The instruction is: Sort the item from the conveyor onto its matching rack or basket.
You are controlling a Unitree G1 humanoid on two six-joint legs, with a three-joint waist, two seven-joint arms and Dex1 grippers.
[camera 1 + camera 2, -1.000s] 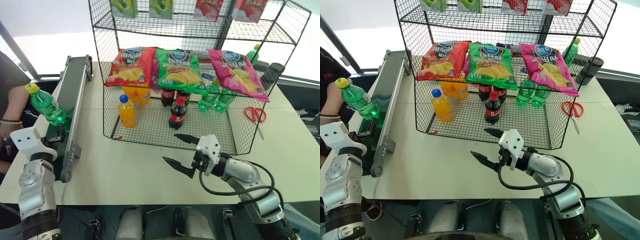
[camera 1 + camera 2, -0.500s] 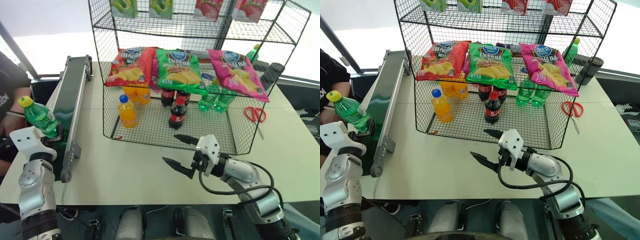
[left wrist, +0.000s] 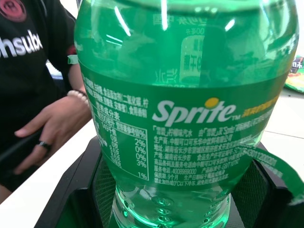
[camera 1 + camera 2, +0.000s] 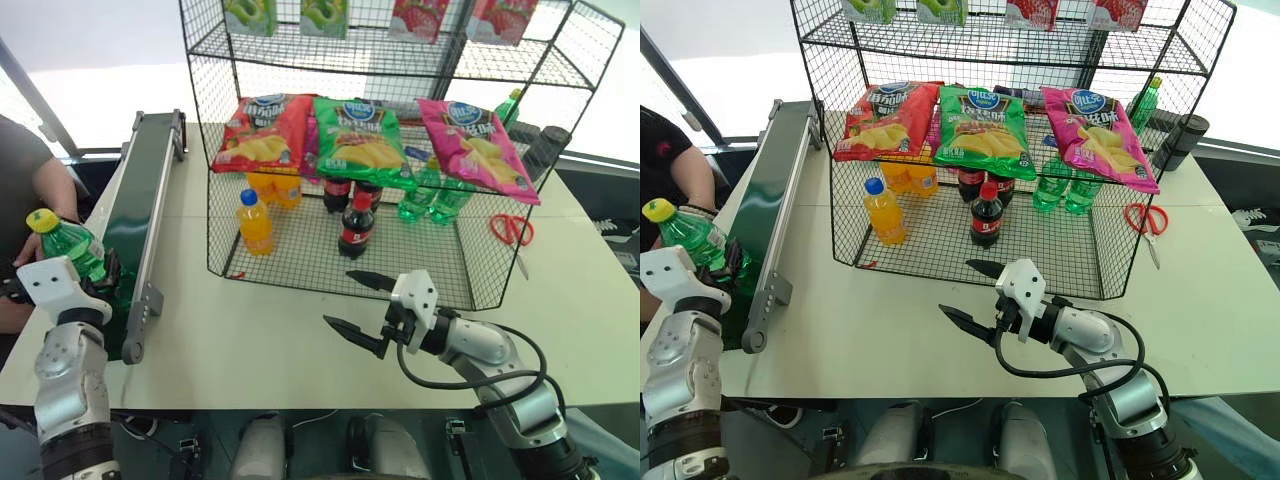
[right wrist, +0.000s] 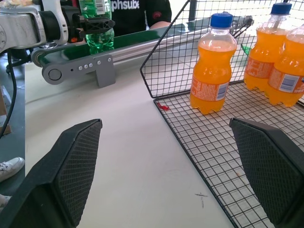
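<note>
The item, a green soda bottle (image 4: 64,246) with a yellow cap, stands tilted at the near end of the conveyor (image 4: 135,195). My left gripper (image 4: 97,270) is shut on its lower body. In the left wrist view the bottle (image 3: 190,118) sits between the fingers (image 3: 266,185). My right gripper (image 4: 340,298) hovers open and empty over the table, just in front of the black wire rack (image 4: 300,272). Its wrist view shows the held bottle (image 5: 97,28) far off past the wide-apart fingers (image 5: 76,161).
A person (image 4: 35,185) sits beside the conveyor, a hand (image 3: 54,121) near the bottle. The rack's bottom tier holds an orange bottle (image 4: 252,222), a cola bottle (image 4: 356,226) and green bottles (image 4: 425,200) under chip bags (image 4: 360,135). Red scissors (image 4: 511,228) lie at the right.
The green bottle has come down the belt toward me, and my left gripper has shut on it. The right arm has kept still.
</note>
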